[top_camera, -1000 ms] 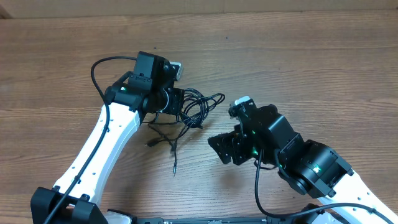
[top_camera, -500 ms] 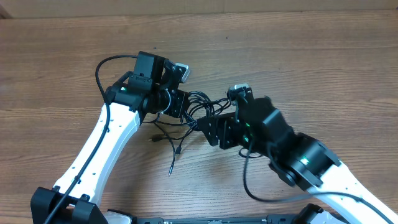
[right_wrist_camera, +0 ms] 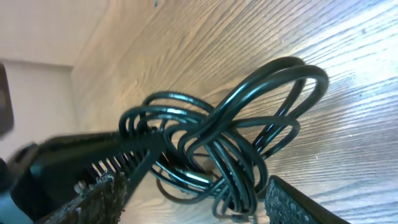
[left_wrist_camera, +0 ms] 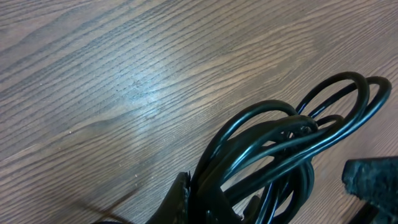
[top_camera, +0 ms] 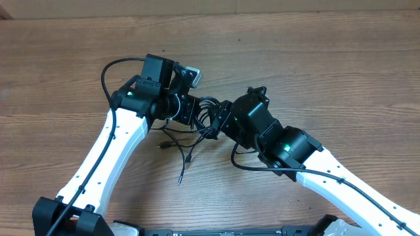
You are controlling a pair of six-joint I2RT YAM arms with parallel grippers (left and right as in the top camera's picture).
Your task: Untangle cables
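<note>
Examining the overhead view from the left: the left arm [top_camera: 115, 141], white with black joints, reaches up and inward across the wood-grain tabletop [top_camera: 315, 59]. Its left end effector [top_camera: 195, 113] is pressed together and pinches the cables [top_camera: 209, 102] at one side of the bundle. The left wrist view confirms this, with several glossy black loops rising directly out of the closed jaws at the bottom of the frame and fanning toward the upper right.

The cables sit near the middle of the tabletop, between the two arms, as one knotted cluster of overlapping loops. Below the left end effector, loose tails [top_camera: 174, 141] trail onto the tabletop. One of them runs down to a free end [top_camera: 180, 178] that lies apart from the cluster.

Immediately right of the bundle, the right end effector [top_camera: 218, 122] is spread. In the right wrist view its two textured fingers [right_wrist_camera: 102, 198] stand on either side of the loops with the left finger overlapping them and the right finger close up against them. The right arm [top_camera: 341, 187] extends away to the lower right.
</note>
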